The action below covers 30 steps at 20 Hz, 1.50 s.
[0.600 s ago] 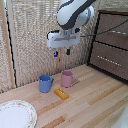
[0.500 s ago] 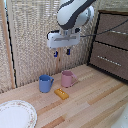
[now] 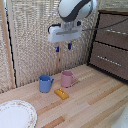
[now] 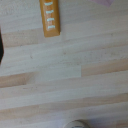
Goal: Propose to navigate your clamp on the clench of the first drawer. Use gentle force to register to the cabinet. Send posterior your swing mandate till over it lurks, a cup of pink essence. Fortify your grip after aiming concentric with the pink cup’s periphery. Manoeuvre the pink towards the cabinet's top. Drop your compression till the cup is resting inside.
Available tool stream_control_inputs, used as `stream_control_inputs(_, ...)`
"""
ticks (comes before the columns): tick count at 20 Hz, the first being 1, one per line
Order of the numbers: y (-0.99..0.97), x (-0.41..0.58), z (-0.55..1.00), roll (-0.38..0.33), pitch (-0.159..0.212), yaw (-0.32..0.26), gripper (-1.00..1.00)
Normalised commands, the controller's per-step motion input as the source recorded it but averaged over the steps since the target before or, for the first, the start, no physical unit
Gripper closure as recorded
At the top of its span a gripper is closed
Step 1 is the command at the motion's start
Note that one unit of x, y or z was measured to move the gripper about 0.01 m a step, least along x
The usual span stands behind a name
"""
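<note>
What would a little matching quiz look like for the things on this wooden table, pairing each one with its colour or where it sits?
Things:
1. mug nearest the cabinet
2. other mug
3. small flat bar
4. plate

Descriptions:
A. orange-yellow, lying in front of the two mugs
B. blue
C. pink
D. white with a patterned rim, at the exterior view's lower left

Pairs: 1-C, 2-B, 3-A, 4-D

— What do you have on the counter (image 3: 95, 100)?
— Pale wood planks. Your pink cup (image 3: 67, 78) stands just beside a blue mug (image 3: 45, 83); a small orange block (image 3: 61, 93) lies near them, and a patterned plate (image 3: 15, 115) sits well apart.
</note>
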Motion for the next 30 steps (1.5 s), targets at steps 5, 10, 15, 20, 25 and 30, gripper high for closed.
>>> stream_control_inputs(5, -0.16, -0.132, 0.09, -0.265, -0.044, 0.206, -1.00)
stream_control_inputs(10, -0.14, -0.082, 0.00, -0.310, -0.039, 0.196, -1.00)
stream_control_inputs(15, -0.14, -0.008, 0.00, -0.328, -0.063, 0.168, -1.00)
stream_control_inputs(20, -0.09, 0.124, 0.04, -0.291, -0.100, 0.145, -1.00)
stream_control_inputs(25, -0.04, 0.275, 0.15, -0.346, -0.013, 0.020, -1.00)
stream_control_inputs(30, -0.03, 0.297, 0.15, -0.362, 0.000, 0.000, -1.00)
